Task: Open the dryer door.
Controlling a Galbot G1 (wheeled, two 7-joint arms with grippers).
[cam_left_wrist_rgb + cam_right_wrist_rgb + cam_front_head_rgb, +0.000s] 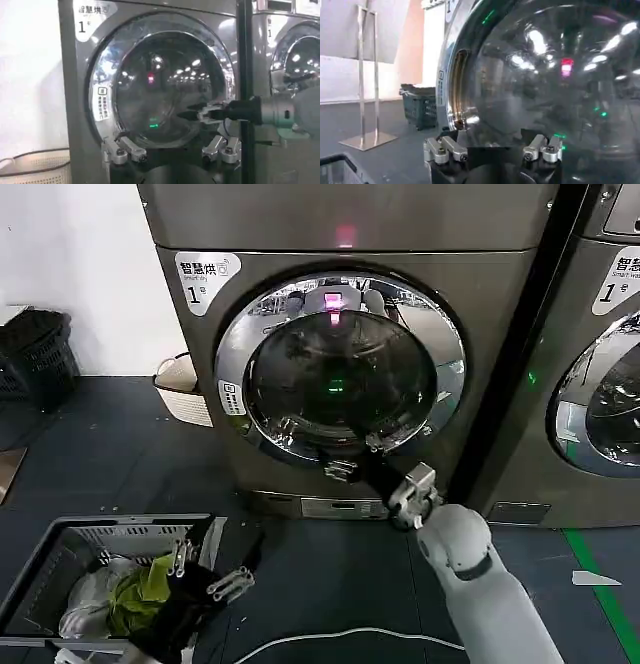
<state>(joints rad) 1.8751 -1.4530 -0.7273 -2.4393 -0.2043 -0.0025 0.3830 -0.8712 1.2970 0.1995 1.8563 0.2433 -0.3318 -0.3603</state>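
Before dryer door [340, 369], right pincer [345, 469]

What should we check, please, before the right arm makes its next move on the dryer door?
1. Dryer door shut against the dryer: ok, chrome rim sits flush.
2. Right gripper at the door: ok, close in front of the glass, low on the door.
3. Right gripper fingers on the rim: cannot tell.
4. Left gripper out of the way: ok, low beside the laundry basket.
5. Floor in front of the door: cannot tell, a white cable lies there.
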